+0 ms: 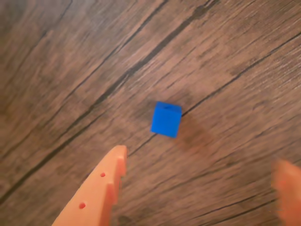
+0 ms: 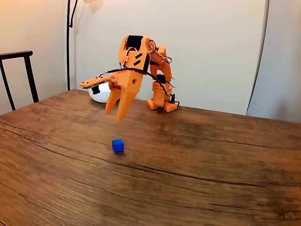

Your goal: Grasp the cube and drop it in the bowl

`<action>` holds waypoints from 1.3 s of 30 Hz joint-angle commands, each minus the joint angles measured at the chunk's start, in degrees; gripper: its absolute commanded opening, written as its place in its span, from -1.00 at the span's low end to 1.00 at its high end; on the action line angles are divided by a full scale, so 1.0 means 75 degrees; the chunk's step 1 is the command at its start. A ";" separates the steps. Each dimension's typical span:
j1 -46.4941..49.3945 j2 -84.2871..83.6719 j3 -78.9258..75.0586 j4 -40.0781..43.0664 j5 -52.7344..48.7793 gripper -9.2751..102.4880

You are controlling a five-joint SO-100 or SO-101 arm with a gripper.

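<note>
Hovering: orange gripper [image 2: 117, 112], jaws wide to straddle; blue cube [image 2: 118, 145] on wooden table [image 2: 211, 169], at 6 o'clock below it; white bowl [image 2: 99, 94] behind.

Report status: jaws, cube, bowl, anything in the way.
Gripper open, above the table, holding nothing. Cube on the wooden table, ahead of the jaws in the wrist view. Bowl behind the arm, partly hidden. Nothing around the cube.

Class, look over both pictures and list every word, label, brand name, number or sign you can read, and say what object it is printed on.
None can be read. The cube has blue faces with a small mark too unclear to read, the orange gripper shows only screw holes, and the wooden table carries only grain lines. The white bowl behind the arm shows no print.
</note>
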 commanded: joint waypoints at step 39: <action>-0.0410 -0.1945 -0.0363 -0.0797 -0.0727 0.08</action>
